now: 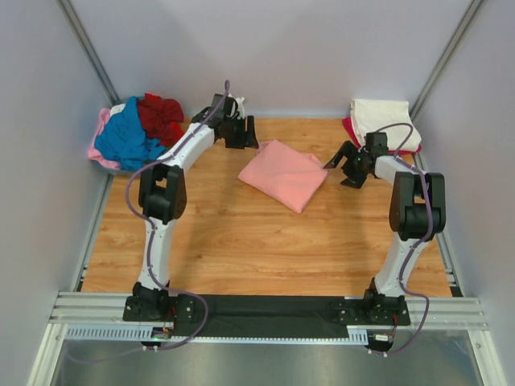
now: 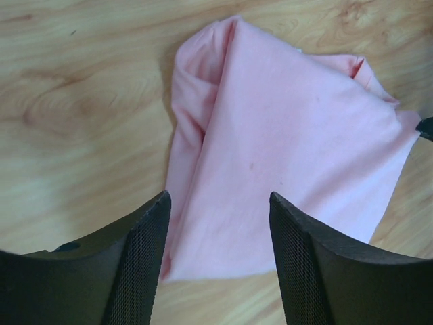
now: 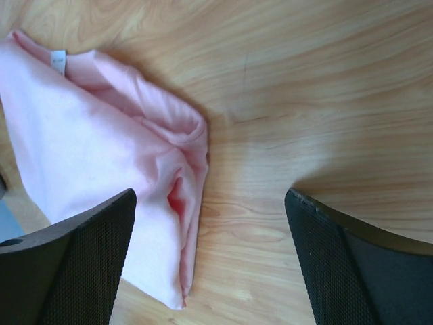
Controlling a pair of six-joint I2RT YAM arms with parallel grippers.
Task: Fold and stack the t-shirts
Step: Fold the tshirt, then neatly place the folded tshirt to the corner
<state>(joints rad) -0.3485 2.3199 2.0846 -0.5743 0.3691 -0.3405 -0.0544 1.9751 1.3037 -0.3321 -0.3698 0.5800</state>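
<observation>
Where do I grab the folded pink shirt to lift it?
Probably the thick folded edge of the pink shirt nearest the right gripper, coming from the right: layers double over there, and its open jaws face it.

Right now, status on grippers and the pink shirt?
Left gripper open, right gripper open, both empty. Folded pink shirt between them, not yet stacked. Nothing blocking it.

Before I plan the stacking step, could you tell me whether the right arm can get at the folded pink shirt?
Probably yes: the right gripper hangs open at the edge of the folded pink shirt, and nothing lies on the shirt or stands between them.
</observation>
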